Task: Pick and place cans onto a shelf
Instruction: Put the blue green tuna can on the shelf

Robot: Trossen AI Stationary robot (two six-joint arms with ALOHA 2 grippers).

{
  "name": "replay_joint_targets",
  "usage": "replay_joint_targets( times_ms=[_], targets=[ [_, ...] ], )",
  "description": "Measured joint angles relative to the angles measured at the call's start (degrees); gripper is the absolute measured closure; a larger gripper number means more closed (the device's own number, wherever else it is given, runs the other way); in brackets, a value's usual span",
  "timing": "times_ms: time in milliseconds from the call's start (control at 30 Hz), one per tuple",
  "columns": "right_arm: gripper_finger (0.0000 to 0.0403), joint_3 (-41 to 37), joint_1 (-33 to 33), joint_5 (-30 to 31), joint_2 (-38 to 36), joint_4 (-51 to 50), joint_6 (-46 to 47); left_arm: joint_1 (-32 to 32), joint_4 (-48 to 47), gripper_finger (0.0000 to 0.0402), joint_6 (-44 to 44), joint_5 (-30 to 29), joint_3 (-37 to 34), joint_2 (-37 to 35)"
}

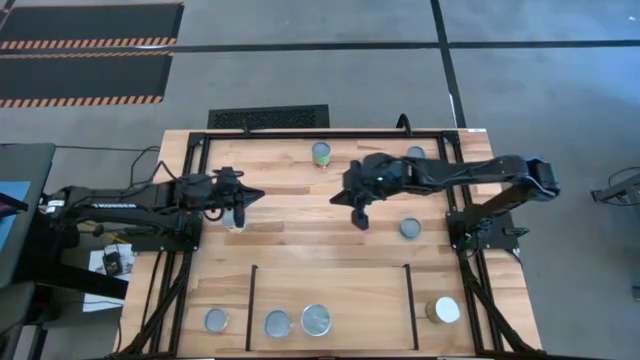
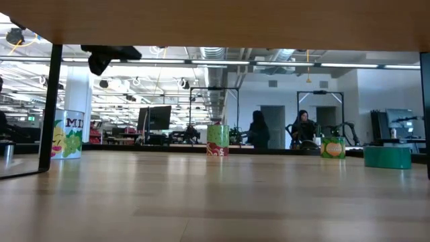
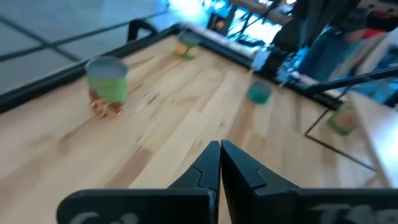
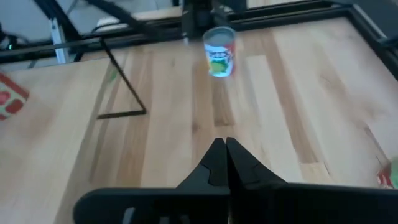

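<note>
Wood planks carry scattered cans; two stand on the shelf point(image 1: 330, 295) at six o'clock. Left gripper point(image 1: 252, 197), fingers pressed together, hovers beside a can point(image 1: 236, 219). Right gripper point(image 1: 360, 219), also closed, has another can point(image 1: 410, 229) at three o'clock.

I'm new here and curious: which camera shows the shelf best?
The high view: the whole shelf shows between its two black bars, two cans inside. The wrist views catch only part of it; the low view shows it from below.
</note>
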Motion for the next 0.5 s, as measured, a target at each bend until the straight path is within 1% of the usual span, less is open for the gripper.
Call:
replay_joint_targets(
  times_ms=[67,167,333,433,500],
  targets=[
    [0.0403,-4.53,-0.66,-0.04,-2.42,3.97,0.62,0.00,0.07,0.0401,-0.47,-1.07,0.00,1.48],
    [0.0403,-8.96,-1.22,-0.18,-5.39,4.88,0.71,0.00,-2.99,0.0401,-2.40,-2.47,1.65,4.31],
    [0.0403,-13.82,-2.64,-0.43,-10.41,4.20,-1.62,-0.01,-15.77,0.0401,-6.73,-4.03,8.62,8.82],
    [0.0403,-16.69,-4.34,-0.52,-13.30,5.66,-2.27,-0.24,-22.48,0.0401,-8.73,-3.94,13.08,11.18],
    [0.0403,-18.79,-5.58,-1.63,-14.88,7.39,-2.28,-0.57,-26.28,0.0401,-9.36,-4.15,15.31,12.42]
  ],
)
